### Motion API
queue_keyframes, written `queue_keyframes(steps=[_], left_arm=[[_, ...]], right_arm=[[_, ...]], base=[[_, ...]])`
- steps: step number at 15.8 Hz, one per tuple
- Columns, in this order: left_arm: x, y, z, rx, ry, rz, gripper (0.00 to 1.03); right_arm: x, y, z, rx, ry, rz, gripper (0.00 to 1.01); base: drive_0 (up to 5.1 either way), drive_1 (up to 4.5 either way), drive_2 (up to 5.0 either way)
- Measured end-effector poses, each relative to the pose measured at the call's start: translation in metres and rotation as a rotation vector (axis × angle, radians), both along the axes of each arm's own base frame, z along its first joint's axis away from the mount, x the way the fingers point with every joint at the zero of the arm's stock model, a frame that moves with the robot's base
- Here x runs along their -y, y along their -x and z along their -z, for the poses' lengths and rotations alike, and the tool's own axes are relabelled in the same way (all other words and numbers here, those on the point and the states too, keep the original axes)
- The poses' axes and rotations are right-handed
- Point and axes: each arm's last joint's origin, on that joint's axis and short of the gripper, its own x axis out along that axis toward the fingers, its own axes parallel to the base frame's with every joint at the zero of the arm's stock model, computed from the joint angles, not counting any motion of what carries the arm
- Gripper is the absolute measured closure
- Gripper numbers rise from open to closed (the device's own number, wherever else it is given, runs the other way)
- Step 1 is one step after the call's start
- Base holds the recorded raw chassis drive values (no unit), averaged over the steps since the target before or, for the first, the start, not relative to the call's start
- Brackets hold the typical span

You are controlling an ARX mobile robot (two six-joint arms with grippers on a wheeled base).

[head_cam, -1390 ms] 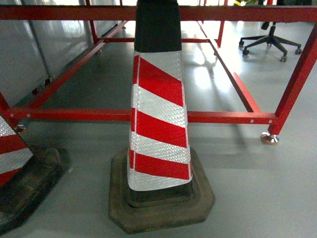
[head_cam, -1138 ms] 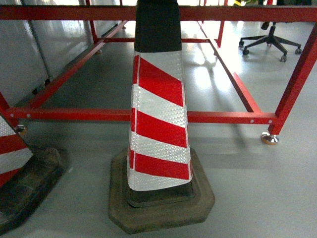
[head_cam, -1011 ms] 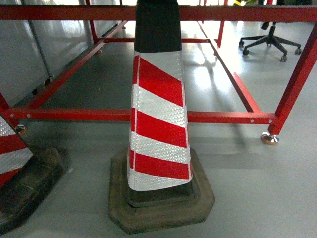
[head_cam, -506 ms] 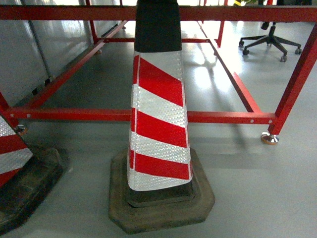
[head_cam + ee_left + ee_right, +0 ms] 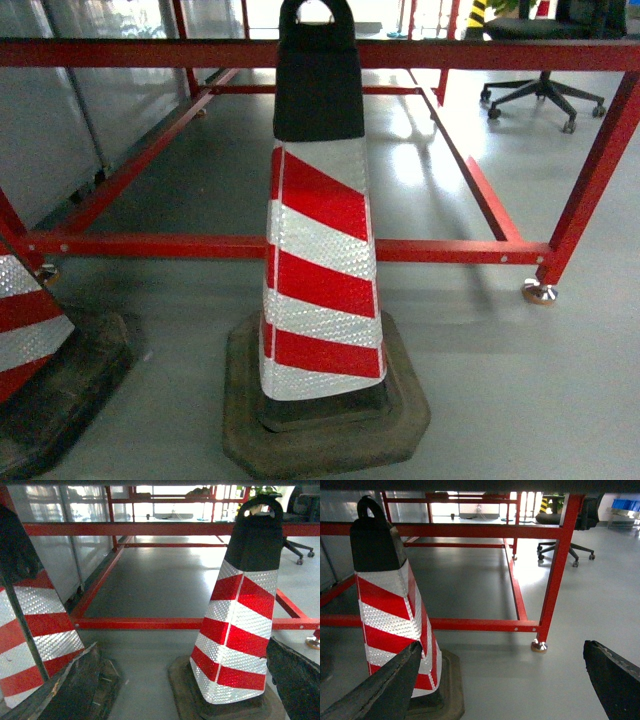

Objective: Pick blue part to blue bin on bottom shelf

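Blue bin (image 5: 625, 503) — a distant bright-blue blur; left end effector (image 5: 181, 645) and right end effector (image 5: 502, 647) gape wide.

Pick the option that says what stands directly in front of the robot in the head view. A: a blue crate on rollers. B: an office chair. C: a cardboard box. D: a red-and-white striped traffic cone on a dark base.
D: the striped traffic cone fills the centre of the head view, in front of the red frame; the office chair is far back at the upper right.
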Motion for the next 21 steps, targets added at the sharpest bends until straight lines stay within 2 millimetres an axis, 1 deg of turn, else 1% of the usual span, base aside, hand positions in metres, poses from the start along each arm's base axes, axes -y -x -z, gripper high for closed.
queue_keyframes(steps=[21], left_arm=[[-0.0001, 0.0000, -0.0002, 0.002, -0.010, -0.002, 0.05]], right_arm=[[0.0000, 0.0000, -0.0003, 0.003, 0.001, 0.000, 0.03]], base=[[0.0, 0.00, 0.0]])
